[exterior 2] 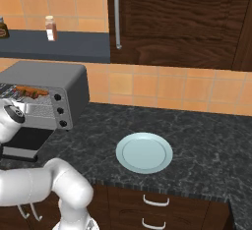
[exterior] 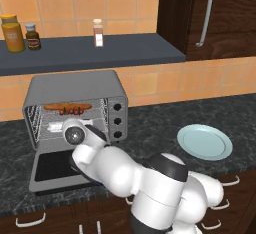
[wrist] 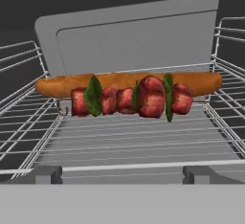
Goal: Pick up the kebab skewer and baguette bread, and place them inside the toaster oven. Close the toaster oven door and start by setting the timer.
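The boxy grey metal toaster oven [exterior: 75,108] stands on the dark speckled stone counter [exterior: 150,123] with its flat grey-framed glass door [exterior: 57,170] dropped down toward the robot, and this is why the arm can reach the cavity. Both foods now lie on the wire rack [wrist: 129,137] inside. The long smooth orange-brown baguette bread [wrist: 124,82] rests across the rack near the back wall, and the kebab skewer [wrist: 131,98] of lumpy red-brown meat chunks with green leaf pieces lies just in front of it, parallel and seemingly touching it; this position leaves free rack toward the door, so I judge the door can swing up without hitting them. In the hand view both sit at about 12 o'clock from the two-finger gripper [wrist: 122,174], whose dark tips stand wide apart and hold nothing, so the food is released. In the left base view the white arm [exterior: 85,148] hangs over the lowered door at the oven mouth. The round pale blue plate [exterior: 205,141] lies at about 3 o'clock from the oven, well apart. The three black knobs [exterior: 118,120] stand in a column on the right panel. I judge that placing is done, and closing the door and setting the timer remain.
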Motion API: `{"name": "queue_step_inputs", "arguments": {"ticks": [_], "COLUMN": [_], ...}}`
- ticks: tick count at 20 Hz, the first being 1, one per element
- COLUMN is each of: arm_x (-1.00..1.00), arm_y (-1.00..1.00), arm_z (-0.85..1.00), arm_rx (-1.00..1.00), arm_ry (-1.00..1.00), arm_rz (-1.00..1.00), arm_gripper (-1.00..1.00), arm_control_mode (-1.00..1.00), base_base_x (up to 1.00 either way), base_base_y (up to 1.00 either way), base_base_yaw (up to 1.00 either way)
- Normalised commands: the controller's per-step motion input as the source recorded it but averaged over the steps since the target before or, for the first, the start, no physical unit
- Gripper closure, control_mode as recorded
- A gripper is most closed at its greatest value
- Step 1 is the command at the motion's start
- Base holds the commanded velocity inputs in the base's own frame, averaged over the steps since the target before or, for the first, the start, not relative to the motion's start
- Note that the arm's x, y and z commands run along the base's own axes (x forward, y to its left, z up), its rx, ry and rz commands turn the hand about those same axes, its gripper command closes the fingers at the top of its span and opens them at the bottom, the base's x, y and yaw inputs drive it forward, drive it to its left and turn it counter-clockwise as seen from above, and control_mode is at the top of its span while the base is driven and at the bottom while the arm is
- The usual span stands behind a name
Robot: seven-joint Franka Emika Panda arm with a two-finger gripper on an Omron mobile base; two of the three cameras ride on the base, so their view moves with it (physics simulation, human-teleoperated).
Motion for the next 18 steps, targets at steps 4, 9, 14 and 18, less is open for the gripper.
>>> {"name": "queue_step_inputs", "arguments": {"ticks": [4, 9, 14, 18], "arm_x": [0.21, 0.22, 0.26, 0.01], "arm_y": [0.0, 0.0, 0.0, 0.0], "arm_z": [0.0, 0.0, 0.0, 0.0], "arm_rx": [0.0, 0.0, 0.0, 0.0], "arm_ry": [0.0, 0.0, 0.0, 0.0], "arm_rz": [0.0, 0.0, 0.0, 0.0], "arm_gripper": [-1.0, -1.0, -1.0, -1.0], "arm_control_mode": [-1.0, -1.0, -1.0, -1.0], "base_base_x": [0.0, 0.0, 0.0, 0.0], "base_base_y": [0.0, 0.0, 0.0, 0.0], "base_base_yaw": [0.0, 0.0, 0.0, 0.0]}}
